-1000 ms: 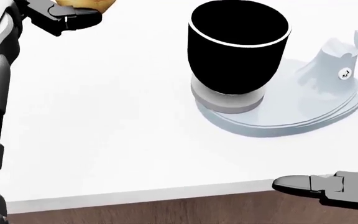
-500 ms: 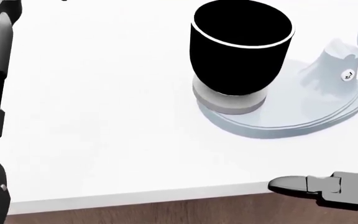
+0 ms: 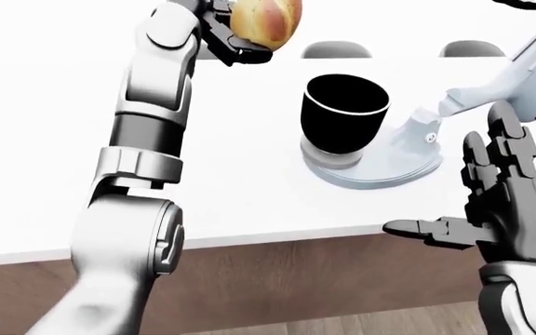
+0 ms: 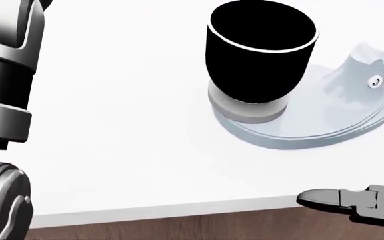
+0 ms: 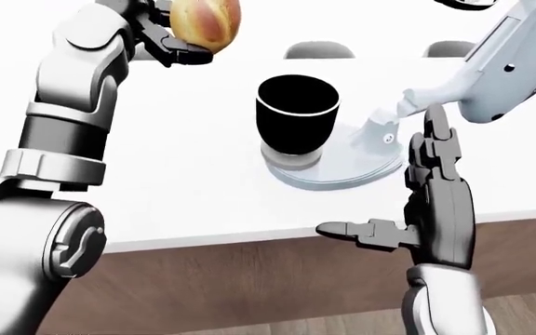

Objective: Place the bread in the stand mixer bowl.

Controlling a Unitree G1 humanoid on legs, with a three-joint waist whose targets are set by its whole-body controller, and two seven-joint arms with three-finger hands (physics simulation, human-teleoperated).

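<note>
One bread roll sat pinched in left hand, raised above counter, up-left of mixer bowl. Right hand spread, idle (near counter edge). Best: centre over rim, then release.

A white counter (brown-fronted) bears only the pale stand mixer base, holding a black bowl.

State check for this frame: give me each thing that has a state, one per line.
bread: lifted, gripped in left hand, up and left of the bowl
left hand: shut on bread
right hand: open, empty, fingers spread
stand mixer bowl: upright on mixer base, inside dark
mixer head: tilted up
</note>
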